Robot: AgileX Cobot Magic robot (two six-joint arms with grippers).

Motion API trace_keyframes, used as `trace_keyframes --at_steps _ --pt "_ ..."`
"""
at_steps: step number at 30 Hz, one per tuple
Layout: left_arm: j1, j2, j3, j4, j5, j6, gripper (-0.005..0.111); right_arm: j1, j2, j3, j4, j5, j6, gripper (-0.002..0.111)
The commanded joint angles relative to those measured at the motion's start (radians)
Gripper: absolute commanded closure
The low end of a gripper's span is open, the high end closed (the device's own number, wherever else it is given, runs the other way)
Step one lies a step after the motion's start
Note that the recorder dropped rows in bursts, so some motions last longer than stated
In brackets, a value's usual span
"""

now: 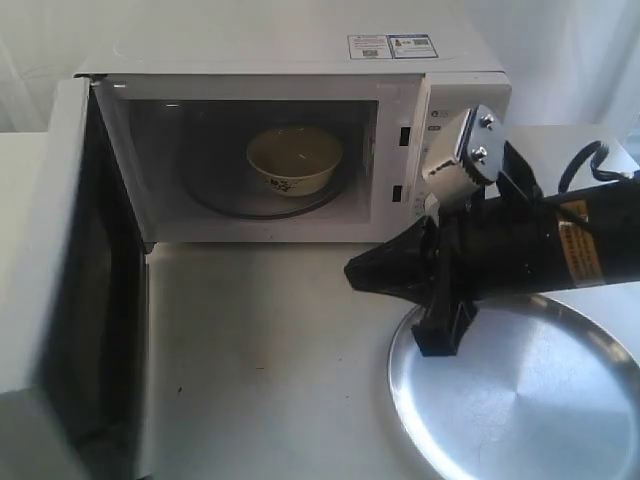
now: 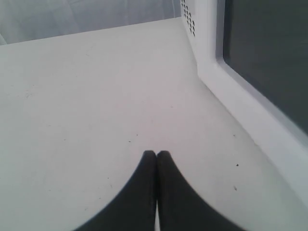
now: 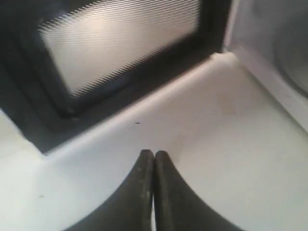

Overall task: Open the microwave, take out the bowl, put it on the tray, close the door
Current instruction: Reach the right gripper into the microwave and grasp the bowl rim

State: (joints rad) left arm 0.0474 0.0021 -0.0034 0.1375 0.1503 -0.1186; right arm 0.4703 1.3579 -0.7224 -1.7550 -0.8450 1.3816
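The white microwave [image 1: 300, 55] stands open at the back. Its door [image 1: 70, 300] is swung out to the left. The cream bowl [image 1: 294, 158] sits inside on the glass turntable. The steel tray [image 1: 530, 400] lies on the table at the front right. My right gripper [image 1: 349, 273] is shut and empty. It points left over the table in front of the cavity, just past the tray's rim. The right wrist view shows its tips [image 3: 154, 152] facing the door's inner window [image 3: 120, 43]. My left gripper [image 2: 156, 153] is shut and empty, low over the table beside the door's outer face [image 2: 260, 57]. It is hidden in the exterior view.
The white table [image 1: 270, 350] runs from the microwave to the front edge. The open door stands as a wall along the left. Vent holes [image 2: 188, 19] mark the microwave's side wall. The right arm's black body [image 1: 540, 250] hangs over the tray's far edge.
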Motion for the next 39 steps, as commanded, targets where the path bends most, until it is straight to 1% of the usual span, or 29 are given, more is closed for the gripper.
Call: trace_keyframes --at_steps 1,5,8,10,12,13,15,16,20,23,26,29,30,32,33,39 --pt "0.0 -0.002 0.003 -0.002 -0.002 -0.006 0.107 -0.002 -0.009 0.013 0.011 0.144 0.035 0.108" --pt "0.0 -0.002 0.003 -0.002 -0.002 -0.006 0.107 -0.002 0.002 0.013 0.027 0.152 0.008 0.108" --pt "0.0 -0.002 0.003 -0.002 -0.002 -0.006 0.107 -0.001 0.029 0.013 0.168 0.171 -0.157 0.108" --pt "0.0 -0.002 0.003 -0.002 -0.002 -0.006 0.107 -0.001 0.068 0.013 0.334 0.171 -0.34 0.108" --pt "0.0 -0.002 0.003 -0.002 -0.002 -0.006 0.107 -0.001 0.113 0.013 0.516 0.141 -0.628 0.108" --pt "0.0 -0.002 0.003 -0.002 -0.002 -0.006 0.107 0.007 0.144 0.013 0.613 0.137 -0.739 0.108" --pt "0.0 -0.002 0.003 -0.002 -0.002 -0.006 0.107 0.027 0.201 -0.004 0.729 0.142 -0.865 0.108" --pt "0.0 -0.002 0.003 -0.002 -0.002 -0.006 0.107 0.039 0.235 -0.02 0.755 0.146 -0.914 0.108" --pt "0.0 -0.002 0.003 -0.002 -0.002 -0.006 0.107 0.091 0.361 -0.116 0.77 0.177 -0.978 0.108" --pt "0.0 -0.002 0.003 -0.002 -0.002 -0.006 0.107 0.139 0.423 -0.201 0.77 0.276 -1.036 0.108" --pt "0.0 -0.002 0.003 -0.002 -0.002 -0.006 0.107 0.18 0.459 -0.291 0.772 0.413 -1.12 0.098" --pt "0.0 -0.002 0.003 -0.002 -0.002 -0.006 0.107 0.209 0.482 -0.37 0.772 0.534 -1.146 0.078" --pt "0.0 -0.002 0.003 -0.002 -0.002 -0.006 0.107 0.214 0.494 -0.397 0.772 0.554 -1.153 0.068" --pt "0.0 -0.002 0.003 -0.002 -0.002 -0.006 0.107 0.219 0.511 -0.431 0.772 0.561 -1.153 0.057" --pt "0.0 -0.002 0.003 -0.002 -0.002 -0.006 0.107 0.22 0.521 -0.449 0.772 0.569 -1.155 0.055" --pt "0.0 -0.002 0.003 -0.002 -0.002 -0.006 0.107 0.22 0.624 -0.566 0.768 0.621 -1.155 0.055"
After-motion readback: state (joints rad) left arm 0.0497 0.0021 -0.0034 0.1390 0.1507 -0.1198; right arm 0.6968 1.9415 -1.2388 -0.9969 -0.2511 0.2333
